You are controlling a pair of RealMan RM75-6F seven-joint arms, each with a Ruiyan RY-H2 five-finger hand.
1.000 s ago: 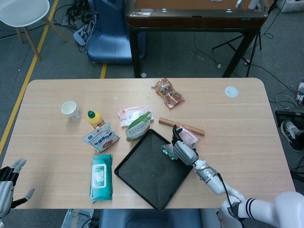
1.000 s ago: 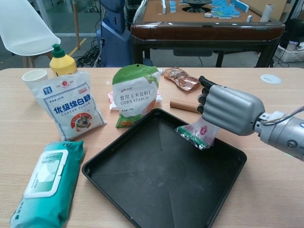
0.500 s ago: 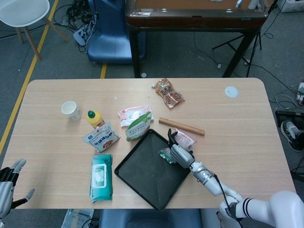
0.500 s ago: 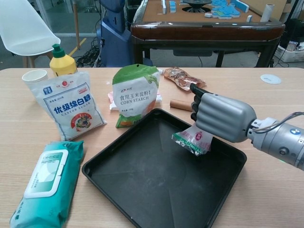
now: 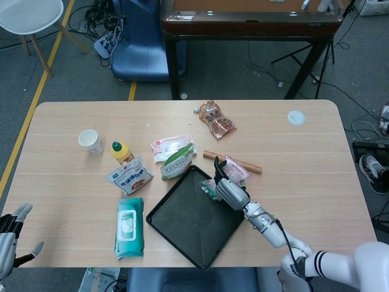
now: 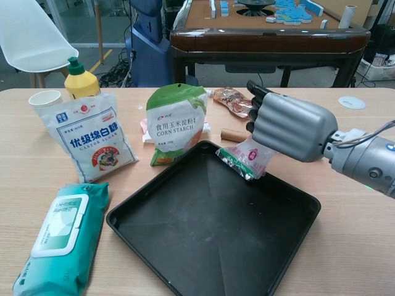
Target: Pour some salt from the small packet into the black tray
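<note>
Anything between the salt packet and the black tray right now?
Nothing visible. The right hand holds the small packet tilted over the black tray's far edge, with only open air below. The corn starch bag stands outside the rim, off to the side.

Quick count of my table: one black tray (image 5: pixel 191 222), one small salt packet (image 6: pixel 245 159), one sugar bag (image 6: pixel 89 137), one corn starch bag (image 6: pixel 174 122), one wet wipes pack (image 5: pixel 129 227), one yellow bottle (image 5: pixel 121 151), one paper cup (image 5: pixel 90 140), one snack pouch (image 5: pixel 216 119), one wooden stick (image 5: pixel 246 163), one pink-white packet (image 5: pixel 168 144).
</note>
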